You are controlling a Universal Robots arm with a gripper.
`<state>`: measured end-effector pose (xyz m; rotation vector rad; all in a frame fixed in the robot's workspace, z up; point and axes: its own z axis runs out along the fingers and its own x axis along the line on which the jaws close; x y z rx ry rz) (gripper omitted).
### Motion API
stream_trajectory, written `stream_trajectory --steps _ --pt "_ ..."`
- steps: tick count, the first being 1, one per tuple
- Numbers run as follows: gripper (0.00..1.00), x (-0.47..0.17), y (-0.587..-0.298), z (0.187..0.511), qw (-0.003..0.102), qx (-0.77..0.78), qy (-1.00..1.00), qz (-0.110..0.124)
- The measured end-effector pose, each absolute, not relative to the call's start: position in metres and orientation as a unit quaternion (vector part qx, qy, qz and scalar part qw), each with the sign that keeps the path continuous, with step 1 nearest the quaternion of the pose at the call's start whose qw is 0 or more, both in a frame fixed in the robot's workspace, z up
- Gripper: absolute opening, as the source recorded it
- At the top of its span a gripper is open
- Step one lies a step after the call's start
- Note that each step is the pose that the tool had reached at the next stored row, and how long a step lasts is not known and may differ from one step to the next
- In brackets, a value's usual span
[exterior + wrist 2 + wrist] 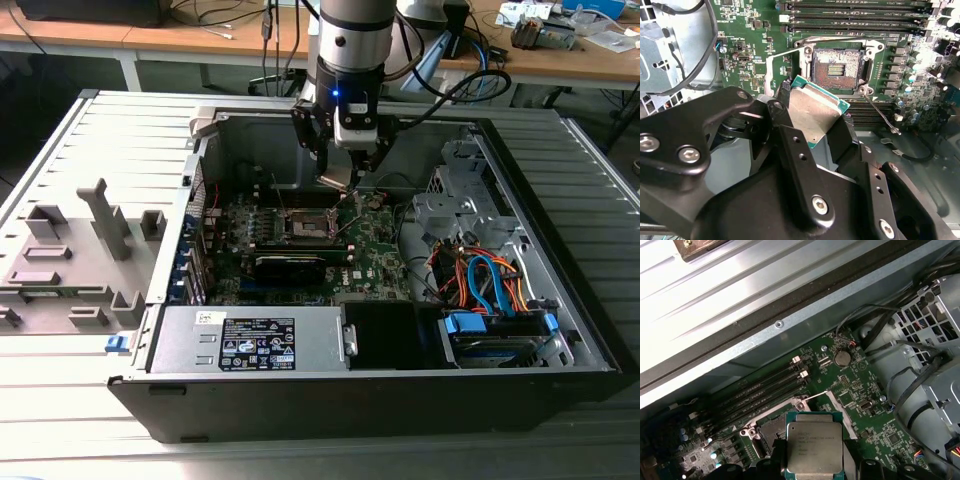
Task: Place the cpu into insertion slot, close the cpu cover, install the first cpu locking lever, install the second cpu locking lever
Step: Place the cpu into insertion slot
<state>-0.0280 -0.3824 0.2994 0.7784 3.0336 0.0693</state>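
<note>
Setting: open computer case on a grey slatted bench, with a green motherboard inside.
Cpu: held in the air over the board, near the insertion slot, not seated.
Handling: I judge it light, stiff and flat. The smooth lid may slip and the underside is fragile, so I grip opposite edges only.
Claw: my gripper is about half open, on the chip's edges.
Slot: bare, with the cpu cover swung off it.
Beyond: memory slots alongside.
</note>
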Motion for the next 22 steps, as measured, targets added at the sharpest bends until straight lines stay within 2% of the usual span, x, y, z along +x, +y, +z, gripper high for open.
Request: stream_trajectory --steps 22 --pt "0.54 -0.028 -0.3824 0.2977 0.005 0.269 0.963 0.021"
